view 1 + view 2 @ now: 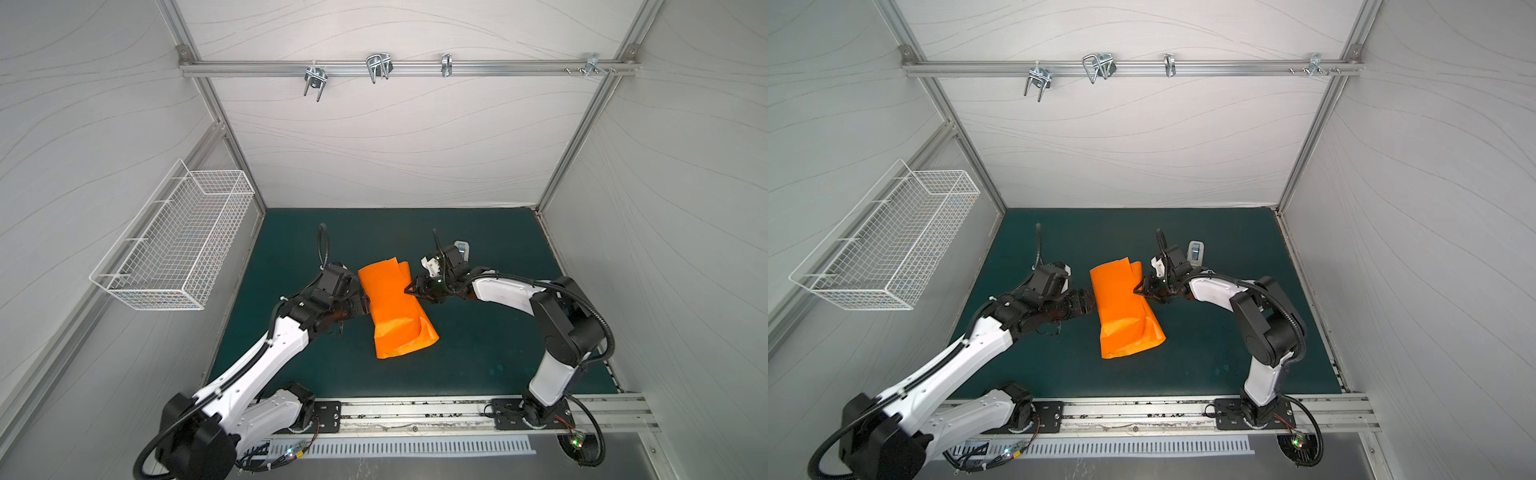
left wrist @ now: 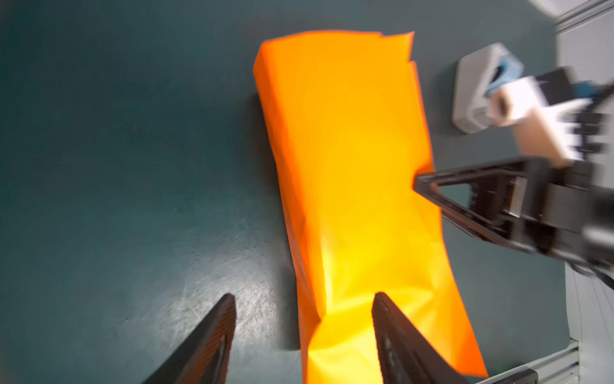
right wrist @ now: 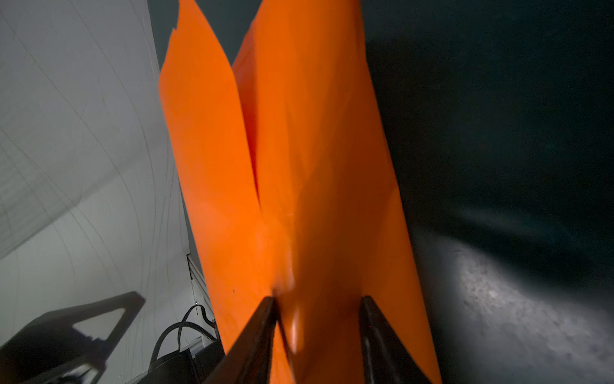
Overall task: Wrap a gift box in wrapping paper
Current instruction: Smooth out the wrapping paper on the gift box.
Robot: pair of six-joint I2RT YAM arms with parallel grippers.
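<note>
Orange wrapping paper [image 1: 395,307] folded over unseen gift box; right gripper [image 3: 317,298] pinches seam, left gripper [image 2: 304,296] spread wide at paper's end. Next, likely: tape seam; tape dispenser [image 1: 1196,251] just behind right gripper.

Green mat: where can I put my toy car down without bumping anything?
Bare mat lies between the paper and the front rail, and along the back wall behind the paper. The middle is crowded: the left gripper and right gripper flank the paper, with the tape dispenser by the right one.
</note>
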